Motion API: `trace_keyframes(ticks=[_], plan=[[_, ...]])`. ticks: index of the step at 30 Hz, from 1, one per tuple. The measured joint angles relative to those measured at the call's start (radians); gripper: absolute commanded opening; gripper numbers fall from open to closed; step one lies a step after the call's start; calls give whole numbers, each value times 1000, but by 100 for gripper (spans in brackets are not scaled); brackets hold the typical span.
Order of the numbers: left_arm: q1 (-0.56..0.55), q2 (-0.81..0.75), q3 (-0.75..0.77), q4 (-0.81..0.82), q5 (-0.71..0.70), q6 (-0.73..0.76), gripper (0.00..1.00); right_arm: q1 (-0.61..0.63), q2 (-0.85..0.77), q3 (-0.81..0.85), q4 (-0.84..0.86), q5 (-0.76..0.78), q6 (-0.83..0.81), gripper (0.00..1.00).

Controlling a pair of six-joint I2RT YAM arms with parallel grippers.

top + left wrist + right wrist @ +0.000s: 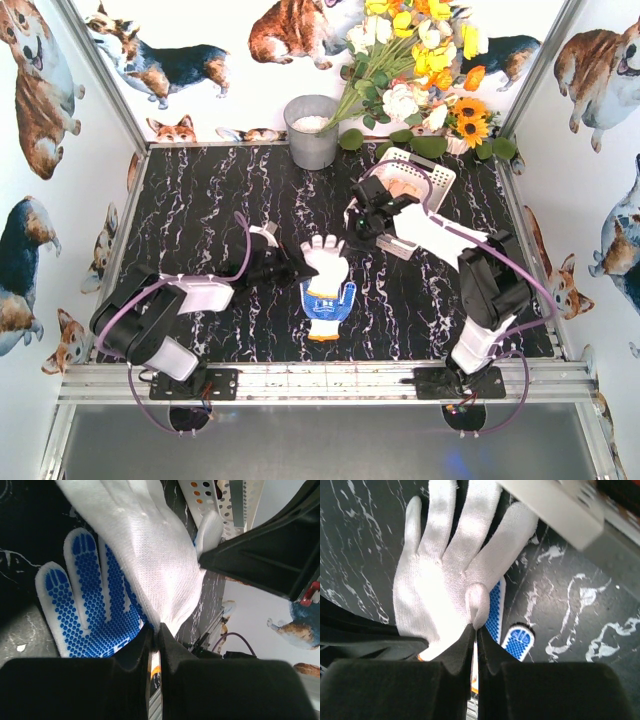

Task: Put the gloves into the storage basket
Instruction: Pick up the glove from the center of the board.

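"Where's the glove they're after?"

"The white glove (326,258) is mid-table, fingers pointing toward the back wall. It's spread over a blue-dotted glove (328,303), and the dotted one's orange-trimmed cuff pokes out at the near end."

"And the arms?"

"Both are on the white one. The left gripper (291,268) comes in from the left with its jaws clenched on the glove's edge. In its wrist view the knit is bunched right where the two fingers meet. The right gripper (475,631) reaches in from the other side and is clamped on the thumb, which stands up in a small fold in its pinch."

"Is the dotted glove caught too?"

"I can't tell. It lies underneath with its dots facing up, and two of its fingertips show just beside the right gripper."

"The storage basket?"

"The storage basket (443,180) sits at the back right of the black marbled table (200,200). It's just beyond the right arm and close to the gloves. Something pale lies inside it, but I can't make out what."

"Anything else on there?"

"A grey bucket (313,135) stands against the back wall. Flowers (420,60) lean out of it to the right, above the basket."
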Motion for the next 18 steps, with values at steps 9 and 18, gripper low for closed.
trace_keyframes(ticks=[9, 18], plan=[[-32, -55, -26, -25, -52, -19, 0, 0, -94, -97, -27, 6, -17, 0], [-105, -174, -77, -80, -105, -46, 0, 3, -105, -166, -13, -5, -13, 0]])
